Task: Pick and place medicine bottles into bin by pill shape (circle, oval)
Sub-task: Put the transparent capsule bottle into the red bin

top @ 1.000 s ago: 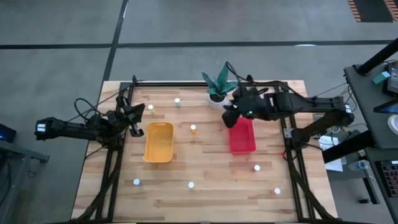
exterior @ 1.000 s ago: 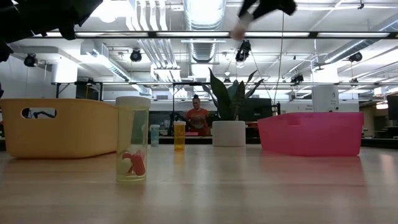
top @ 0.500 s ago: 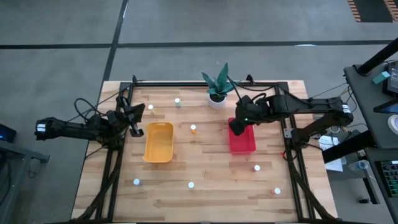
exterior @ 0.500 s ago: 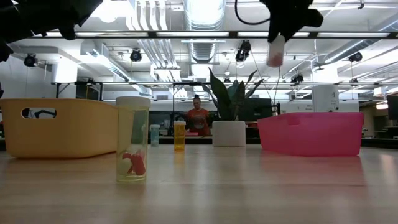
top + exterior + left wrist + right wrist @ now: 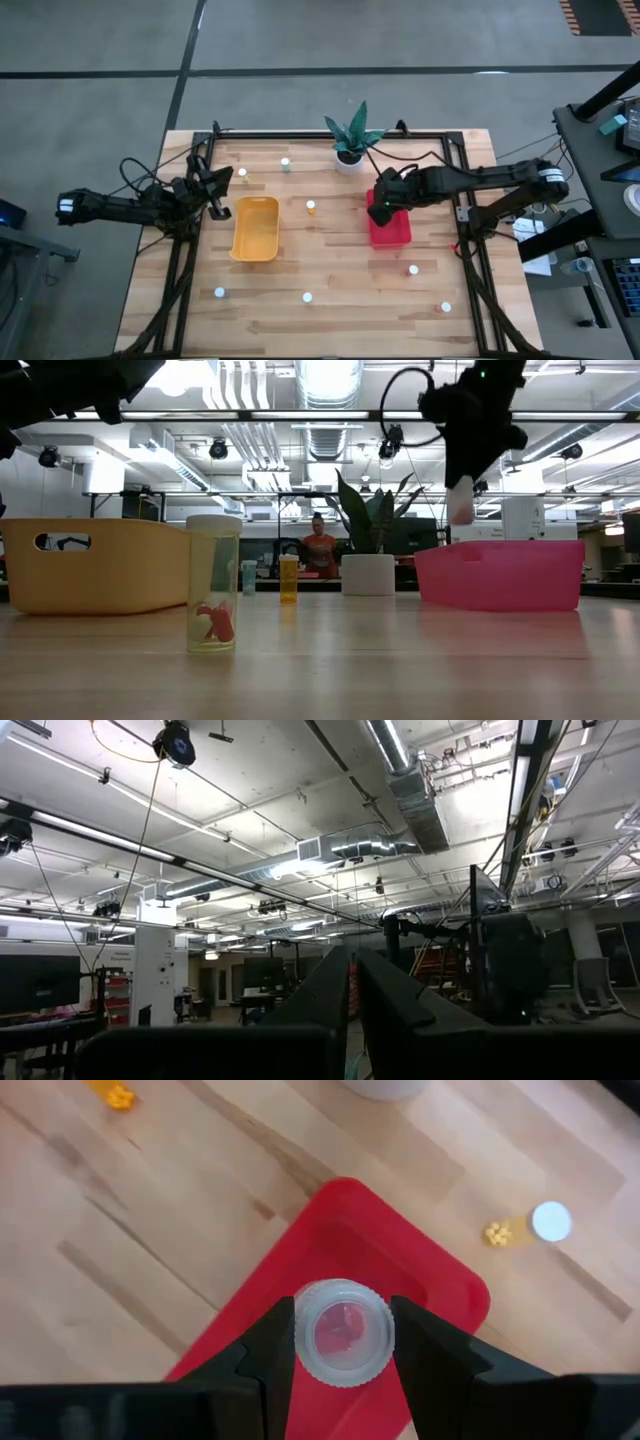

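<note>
- Red plastic fills the lower middle of the right wrist view: the red bin [image 5: 340, 1270] is seen directly below the right tool [image 5: 343, 1342], whose two dark fingers [image 5: 268, 1348] are closed against the sides of a held bottle [image 5: 343, 1330], its white cap facing the camera.
- From table height, the held bottle [image 5: 460, 501] is shown hanging clear above the rim of the red bin [image 5: 500, 573], with open air between them.
- From above, the right tool [image 5: 380, 207] is placed over the bin's left long edge [image 5: 374, 222]; the bottle itself is hidden there by the arm.
- The yellow bin [image 5: 255, 227] is set left of centre on the wooden table [image 5: 330, 310], well apart from the red one, with an orange-tinted bottle [image 5: 311, 207] between them.
- Open boards are left along the near edge, where loose bottles [image 5: 307, 297] are scattered well apart.
- A white plant pot [image 5: 349, 156] is found near the far edge, just beyond the red bin.
- The left tool [image 5: 215, 186] is held at the table's left edge, beside the yellow bin; its fingers [image 5: 385, 1000] are seen pressed nearly together, with nothing between them, pointing up at the ceiling.
- The nearest bottle [image 5: 213, 583] is seen at table level with reddish pills inside; their shape cannot be made out.
</note>
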`<state>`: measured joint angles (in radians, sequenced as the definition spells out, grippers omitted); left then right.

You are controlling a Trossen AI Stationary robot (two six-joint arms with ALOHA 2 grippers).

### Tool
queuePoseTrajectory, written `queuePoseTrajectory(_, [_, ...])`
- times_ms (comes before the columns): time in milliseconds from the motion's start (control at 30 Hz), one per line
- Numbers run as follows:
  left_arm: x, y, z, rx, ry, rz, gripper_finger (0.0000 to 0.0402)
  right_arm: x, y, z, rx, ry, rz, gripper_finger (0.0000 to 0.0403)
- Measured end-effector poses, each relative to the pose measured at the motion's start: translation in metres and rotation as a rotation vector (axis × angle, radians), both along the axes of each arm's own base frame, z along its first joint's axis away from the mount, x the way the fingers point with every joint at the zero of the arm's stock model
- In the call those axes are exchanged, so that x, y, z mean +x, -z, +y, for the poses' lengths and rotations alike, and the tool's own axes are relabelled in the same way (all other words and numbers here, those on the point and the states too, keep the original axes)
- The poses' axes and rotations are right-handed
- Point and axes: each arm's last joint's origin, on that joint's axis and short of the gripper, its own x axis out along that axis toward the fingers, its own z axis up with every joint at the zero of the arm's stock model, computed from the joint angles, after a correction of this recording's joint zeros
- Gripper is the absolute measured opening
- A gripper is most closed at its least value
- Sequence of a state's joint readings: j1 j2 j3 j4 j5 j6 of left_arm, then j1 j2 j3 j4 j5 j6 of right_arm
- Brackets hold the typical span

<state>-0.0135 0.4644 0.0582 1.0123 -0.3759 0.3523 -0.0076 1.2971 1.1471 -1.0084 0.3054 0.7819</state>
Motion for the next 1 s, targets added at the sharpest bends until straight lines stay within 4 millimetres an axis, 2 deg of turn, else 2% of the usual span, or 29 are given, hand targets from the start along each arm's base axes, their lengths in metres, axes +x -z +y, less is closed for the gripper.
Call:
queuePoseTrajectory(333, [0.0,0.0,0.0,0.0,0.0,0.001,0.0008,0.001,0.042,-0.024,-0.017,-0.02,-0.044,0.0137])
queuePoseTrajectory(1000, [0.001,0.001,0.0,-0.004,-0.006,0.006,0.0008,-0.007,0.077,-0.028,-0.032,-0.025,-0.061,0.0137])
